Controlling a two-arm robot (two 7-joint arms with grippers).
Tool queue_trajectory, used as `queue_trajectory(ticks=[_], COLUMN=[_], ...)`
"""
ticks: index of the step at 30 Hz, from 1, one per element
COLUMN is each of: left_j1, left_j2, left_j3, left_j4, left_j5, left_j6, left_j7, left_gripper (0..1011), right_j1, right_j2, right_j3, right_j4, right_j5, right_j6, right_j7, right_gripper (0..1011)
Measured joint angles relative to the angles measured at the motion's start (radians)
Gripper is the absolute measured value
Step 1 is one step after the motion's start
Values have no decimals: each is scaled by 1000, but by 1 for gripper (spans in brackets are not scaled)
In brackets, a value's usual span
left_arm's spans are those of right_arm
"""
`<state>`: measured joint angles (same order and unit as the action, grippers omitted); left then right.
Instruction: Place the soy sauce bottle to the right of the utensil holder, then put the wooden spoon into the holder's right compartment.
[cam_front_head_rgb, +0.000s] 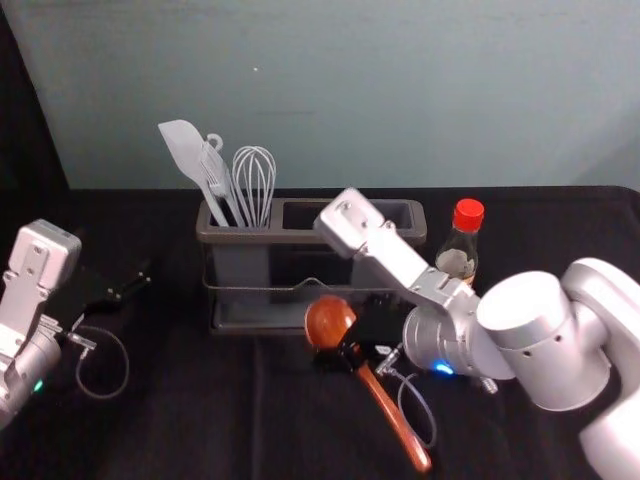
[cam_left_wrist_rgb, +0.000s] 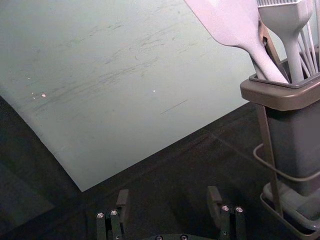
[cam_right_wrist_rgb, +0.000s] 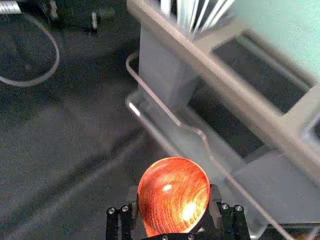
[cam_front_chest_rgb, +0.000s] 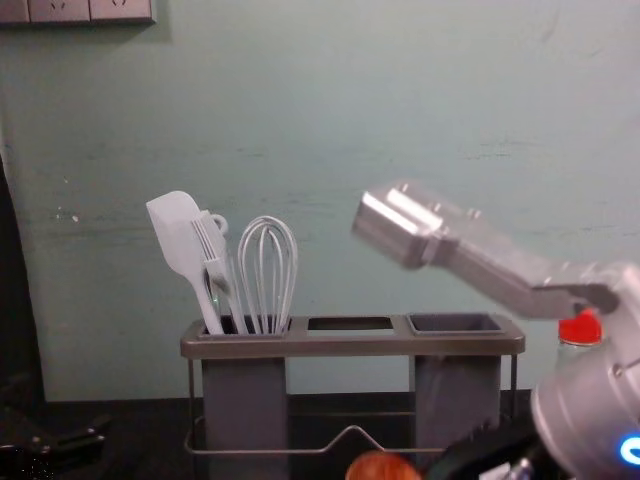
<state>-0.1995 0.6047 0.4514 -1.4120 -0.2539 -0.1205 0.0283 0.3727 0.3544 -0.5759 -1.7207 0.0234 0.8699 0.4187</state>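
Observation:
The utensil holder (cam_front_head_rgb: 310, 238) (cam_front_chest_rgb: 350, 345) stands mid-table, grey utensils in its left compartment. Right of it is the soy sauce bottle (cam_front_head_rgb: 462, 240), red-capped and upright, partly behind my right arm; its cap (cam_front_chest_rgb: 580, 327) shows in the chest view. My right gripper (cam_front_head_rgb: 342, 355), in front of the holder, is shut on the wooden spoon (cam_front_head_rgb: 392, 415) near the bowl. In the right wrist view the bowl (cam_right_wrist_rgb: 174, 197) lies between the fingertips of the gripper (cam_right_wrist_rgb: 175, 202), handle hidden. My left gripper (cam_front_head_rgb: 135, 282) is parked left of the holder; its wrist view shows the gripper (cam_left_wrist_rgb: 168, 200) open, holding nothing.
A spatula (cam_front_head_rgb: 187, 155), a brush and a whisk (cam_front_head_rgb: 254, 180) rise from the holder's left compartment. A wire rail (cam_front_chest_rgb: 350, 432) runs along its front. Behind the black-covered table (cam_front_head_rgb: 180, 430) stands a pale green wall (cam_front_head_rgb: 400, 100).

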Motion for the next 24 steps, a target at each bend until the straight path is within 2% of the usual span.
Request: queue_trajectory(ticks=[3,6,13,21,24], left_j1=[0,0,0,0,0], left_j2=[0,0,0,0,0], left_j3=[0,0,0,0,0], left_j4=[0,0,0,0,0], left_j5=[0,0,0,0,0], left_j6=[0,0,0,0,0], left_j7=[0,0,0,0,0], left_gripper=[1011,1011,1011,1011,1011], right_j1=[-23,-61,-152,-202,-204], right_j2=[5,12,26,30,27], right_j3=[19,49,125,189,200], right_j4=[-32,-76,-153,-215,-226], right_j5=[-2,-2,15,36,43], right_j6=[-36,-101,-303,-475,-504], right_j7=[-9,-17,-30,-43,-46], right_gripper=[842,841,842,842,842])
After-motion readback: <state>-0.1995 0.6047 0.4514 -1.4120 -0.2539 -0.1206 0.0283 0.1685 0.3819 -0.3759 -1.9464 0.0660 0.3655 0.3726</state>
